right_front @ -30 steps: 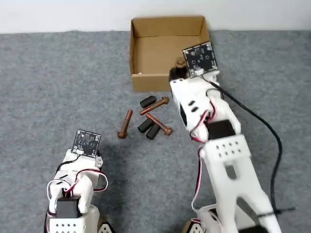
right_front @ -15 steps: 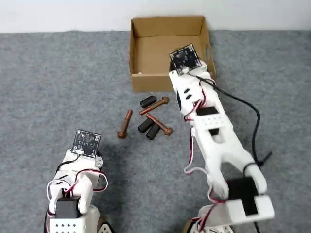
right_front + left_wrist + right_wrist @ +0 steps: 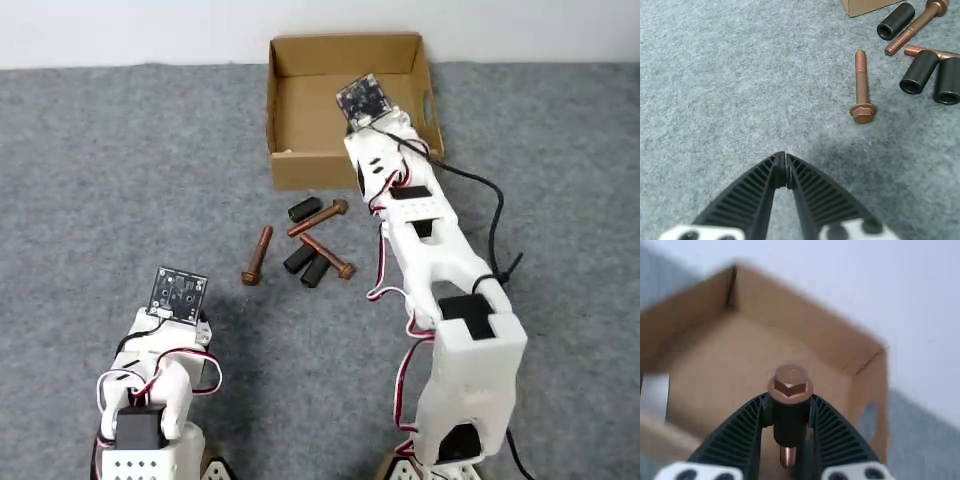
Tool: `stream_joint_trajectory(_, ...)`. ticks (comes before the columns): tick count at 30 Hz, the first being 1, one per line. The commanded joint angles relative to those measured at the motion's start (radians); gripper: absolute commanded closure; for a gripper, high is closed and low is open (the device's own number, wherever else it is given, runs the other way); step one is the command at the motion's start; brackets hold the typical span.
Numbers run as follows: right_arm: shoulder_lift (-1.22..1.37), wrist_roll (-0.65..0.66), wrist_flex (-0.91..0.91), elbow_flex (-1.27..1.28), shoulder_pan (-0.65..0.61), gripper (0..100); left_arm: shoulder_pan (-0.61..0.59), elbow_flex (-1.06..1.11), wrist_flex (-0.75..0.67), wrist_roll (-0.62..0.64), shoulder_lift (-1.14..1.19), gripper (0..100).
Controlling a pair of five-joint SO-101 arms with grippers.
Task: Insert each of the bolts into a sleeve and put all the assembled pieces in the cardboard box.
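1. Up close, the right wrist view shows the right gripper squeezing a black sleeve with a copper bolt pushed through it. The bolt's six-sided head sticks out of one end of the sleeve. Its thread tip pokes out of the other end.
2. Behind that piece I see the brown floor and walls of the cardboard box, so the piece hangs over the open box.
3. From the high view, the right arm stretches across the grey carpet to the cardboard box. Its little camera board sits over the inside of the box and covers the gripper.
4. The high view also lays out the whole pile in front of the box.
   - A far sleeve lies next to a second bolt.
   - A third bolt lies right beside two near sleeves.
   - A lone bolt lies a bit apart, on the left arm's side.
5. The left wrist view shows the left gripper pinched together with nothing in it, over bare carpet. The lone bolt lies near, with its head pointing toward the gripper.
6. The left arm sits at the near edge, well apart from the box.
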Motion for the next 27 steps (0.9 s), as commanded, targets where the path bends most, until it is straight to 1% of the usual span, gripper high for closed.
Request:
stream_joint_trajectory(1, -0.022, 0.015, 0.068, -0.100, 0.008, 98.8, 0.000, -0.005, 0.006, -0.014, -0.006, 100)
stream_joint_trajectory(3, -0.022, 0.015, 0.128, -0.112, 0.005, 97.2, 0.000, -0.005, 0.006, -0.014, -0.006, 100)
stream_joint_trajectory(7, -0.024, 0.015, 0.251, -0.138, 0.004, 85.7, 0.000, -0.005, 0.006, -0.014, -0.006, 100)
stream_joint_trajectory(8, -0.025, 0.014, 0.272, -0.147, 0.004, 84.7, 0.000, -0.005, 0.006, -0.014, -0.006, 100)
stream_joint_trajectory(11, -0.042, 0.014, 0.328, -0.180, 0.002, 86.1, 0.000, -0.005, 0.006, -0.014, -0.006, 100)
stream_joint_trajectory(19, -0.188, 0.008, 0.556, -0.189, -0.033, 98.5, -0.003, -0.005, 0.006, -0.014, -0.006, 100)
stream_joint_trajectory(22, -0.254, -0.049, 0.656, -0.189, -0.045, 98.9, -0.006, -0.005, 0.006, -0.014, -0.008, 100)
stream_joint_trajectory(27, -0.346, -0.150, 0.880, -0.189, -0.094, 98.8, -0.014, -0.005, -0.012, -0.009, -0.008, 100)
